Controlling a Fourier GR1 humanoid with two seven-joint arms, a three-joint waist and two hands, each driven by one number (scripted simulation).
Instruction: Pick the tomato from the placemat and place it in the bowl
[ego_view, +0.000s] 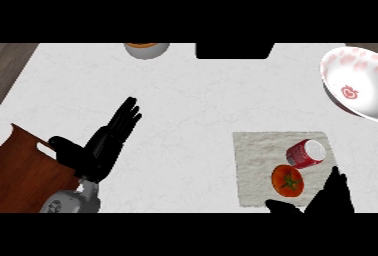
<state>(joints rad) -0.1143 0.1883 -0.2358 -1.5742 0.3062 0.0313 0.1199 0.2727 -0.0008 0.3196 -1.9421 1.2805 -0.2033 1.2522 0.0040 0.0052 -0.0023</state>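
A red-orange tomato (288, 180) with a green stem lies on the pale grey placemat (258, 150) at the lower right. Beside it, up and to the right, a red can (306, 153) with a white end lies on its side on the same mat. The white bowl (353, 80) with red markings sits at the right edge, well above the mat. My right hand (330, 196) comes in from the lower edge just right of the tomato, fingers straight and thumb spread toward the left below it, holding nothing. My left hand (103, 145) rests open at the left, fingers pointing up.
A brown wooden cutting board (26, 170) lies at the lower left, partly under my left forearm. A grey cup (146, 49) with orange contents and a black object (234, 50) stand at the far edge. White counter (192, 100) stretches between mat and bowl.
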